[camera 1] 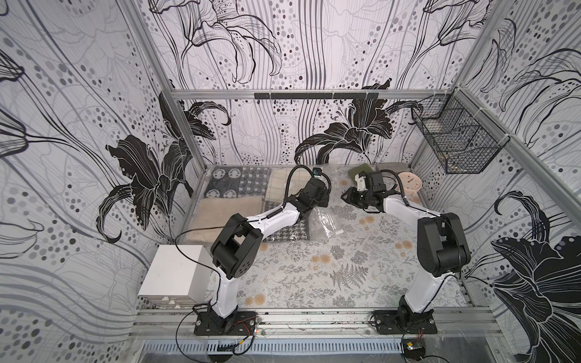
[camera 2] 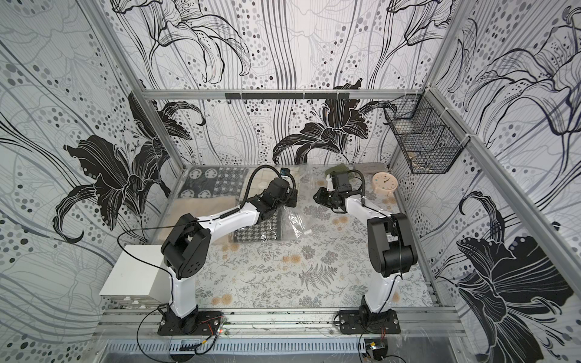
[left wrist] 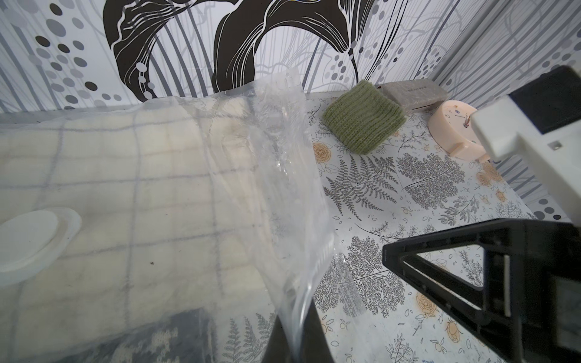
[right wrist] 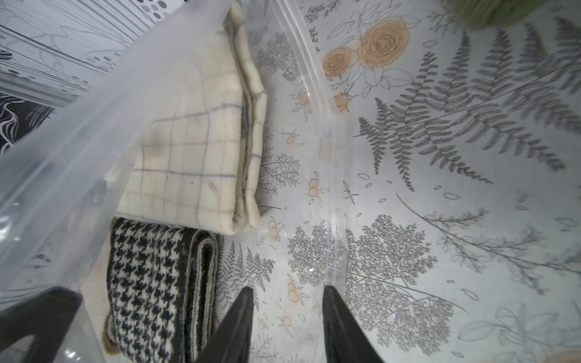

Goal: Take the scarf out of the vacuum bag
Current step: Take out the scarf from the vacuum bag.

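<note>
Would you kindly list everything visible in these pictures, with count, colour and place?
vacuum bag: one, clear, table's far left
valve disc: one, white, on the bag
cream check scarf: one, cream, grey lines, inside the bag
houndstooth scarf: one, black and white, inside, beside it
other folded textiles: at least three, dark patterned and cream, far left
knit piece: one, green, far edge
case: one, grey, beside the knit piece
clock: one, peach, far right
box: one, white, near left corner
wire basket: one, black, right wall
left gripper: one, black, shut on the vacuum bag
right gripper: one, black, open, at the bag's mouth
</note>
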You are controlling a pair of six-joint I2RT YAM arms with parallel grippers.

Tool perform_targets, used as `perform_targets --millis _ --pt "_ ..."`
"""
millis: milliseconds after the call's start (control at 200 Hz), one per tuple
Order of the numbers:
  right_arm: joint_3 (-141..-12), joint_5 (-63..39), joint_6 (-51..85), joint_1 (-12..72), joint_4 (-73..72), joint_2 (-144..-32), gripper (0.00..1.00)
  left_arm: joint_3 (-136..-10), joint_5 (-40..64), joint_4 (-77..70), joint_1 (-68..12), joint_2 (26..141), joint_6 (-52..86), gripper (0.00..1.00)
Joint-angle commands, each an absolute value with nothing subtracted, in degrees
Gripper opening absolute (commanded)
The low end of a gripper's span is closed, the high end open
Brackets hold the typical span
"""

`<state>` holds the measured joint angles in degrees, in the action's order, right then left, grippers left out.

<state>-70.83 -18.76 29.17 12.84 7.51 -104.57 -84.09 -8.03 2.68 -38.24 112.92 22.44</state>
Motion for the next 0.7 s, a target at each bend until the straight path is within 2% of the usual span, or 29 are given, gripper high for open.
perform_targets --millis 0,691 --pt "-72.36 -21.54 30.62 14.56 6.35 -107.88 0.39 -84.6 -7.43 -0.35 -39.14 111.67 22.06 0.0" --pt "-72.04 -17.58 28.76 15.29 7.84 -107.8 0.39 -86.24 -6.74 -1.07 -41.14 113.2 22.33 0.0"
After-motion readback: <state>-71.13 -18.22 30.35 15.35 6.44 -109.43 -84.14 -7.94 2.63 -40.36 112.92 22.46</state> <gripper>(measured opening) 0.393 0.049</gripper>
